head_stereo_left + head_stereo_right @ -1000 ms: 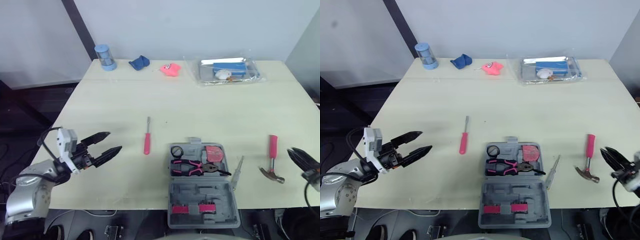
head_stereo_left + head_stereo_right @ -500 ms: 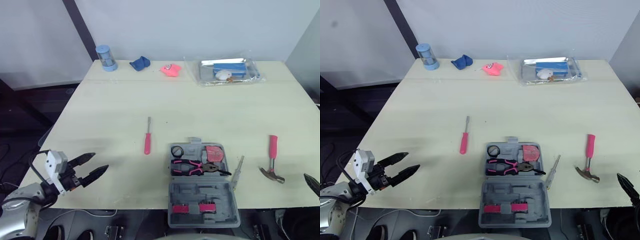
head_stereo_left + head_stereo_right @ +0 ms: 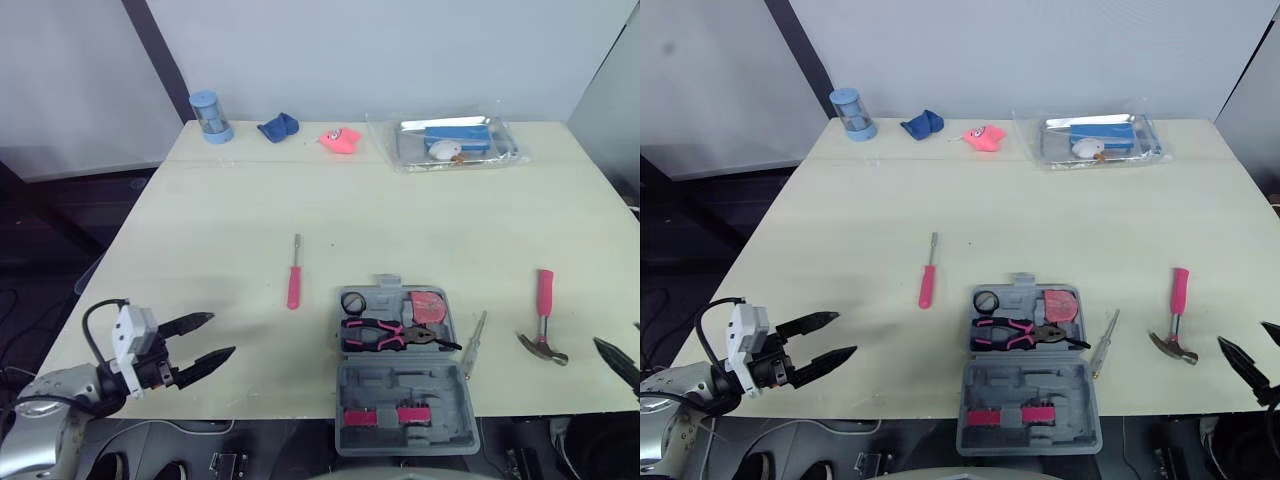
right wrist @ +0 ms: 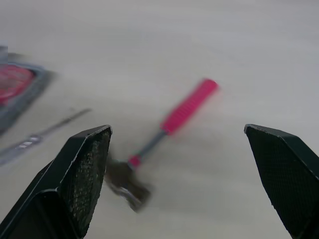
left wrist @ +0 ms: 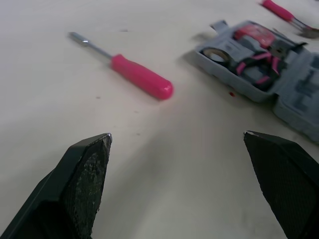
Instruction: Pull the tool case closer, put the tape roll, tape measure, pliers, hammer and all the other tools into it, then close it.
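Note:
The grey tool case (image 3: pixel 400 372) lies open at the table's near edge, holding pink-handled pliers (image 3: pixel 385 333), a tape roll (image 3: pixel 354 301) and a red tape measure (image 3: pixel 430 306). A pink screwdriver (image 3: pixel 294 276) lies left of it. A thin grey tester screwdriver (image 3: pixel 474 341) and a pink-handled hammer (image 3: pixel 543 316) lie to its right. My left gripper (image 3: pixel 202 341) hovers open at the near left corner, empty. My right gripper (image 3: pixel 1250 355) is open at the near right edge, right of the hammer (image 4: pixel 164 133).
Along the far edge stand a blue cylinder (image 3: pixel 210 115), a blue cloth (image 3: pixel 278 126), a pink toy (image 3: pixel 341 139) and a clear bag of items (image 3: pixel 455 141). Bare tabletop (image 3: pixel 400 215) spreads between these and the tools.
My left gripper dropped back toward the near left corner, then moved slightly right. My right gripper withdrew to the near right edge and its fingertips have edged back into sight.

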